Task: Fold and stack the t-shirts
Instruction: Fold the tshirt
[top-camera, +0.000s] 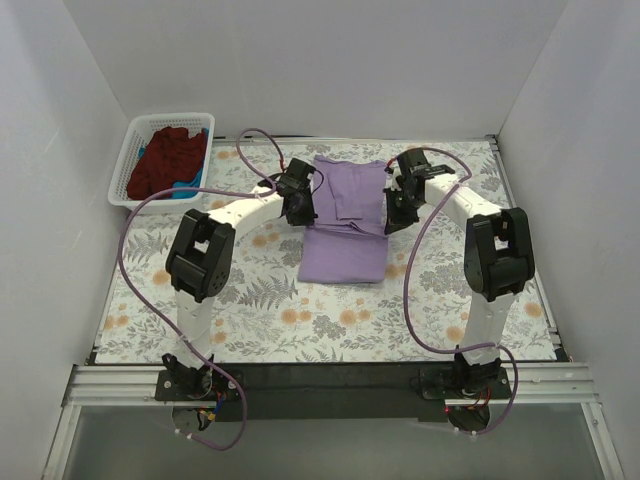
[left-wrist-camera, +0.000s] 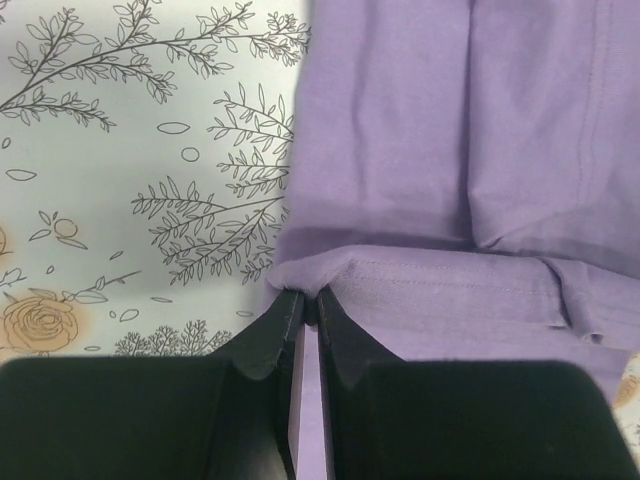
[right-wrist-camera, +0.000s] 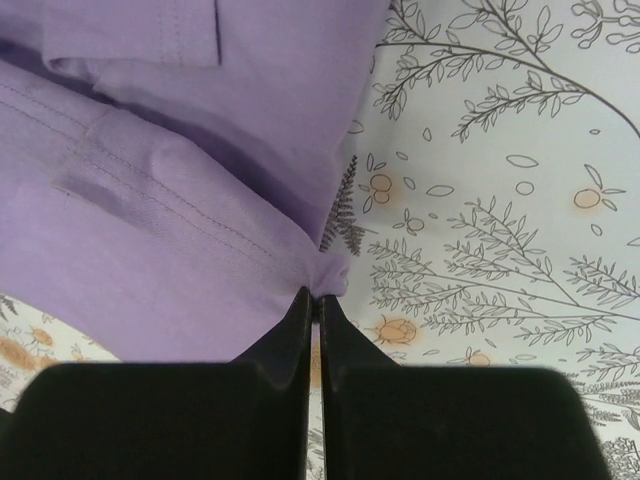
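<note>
We grip the lavender t-shirt (top-camera: 345, 215) over the floral surface (top-camera: 250, 300). Left jaws and right jaws each pinch its edge.

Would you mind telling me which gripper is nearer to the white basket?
Left. The left gripper pinches the lavender t-shirt at its edge facing the white basket; the right gripper pinches the opposite edge, farther away.

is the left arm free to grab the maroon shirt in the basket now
Probably not yet: the left tool is shut on the lavender shirt and must release first. Beyond that, nothing stands between it and the maroon shirt in the open-topped basket.
</note>
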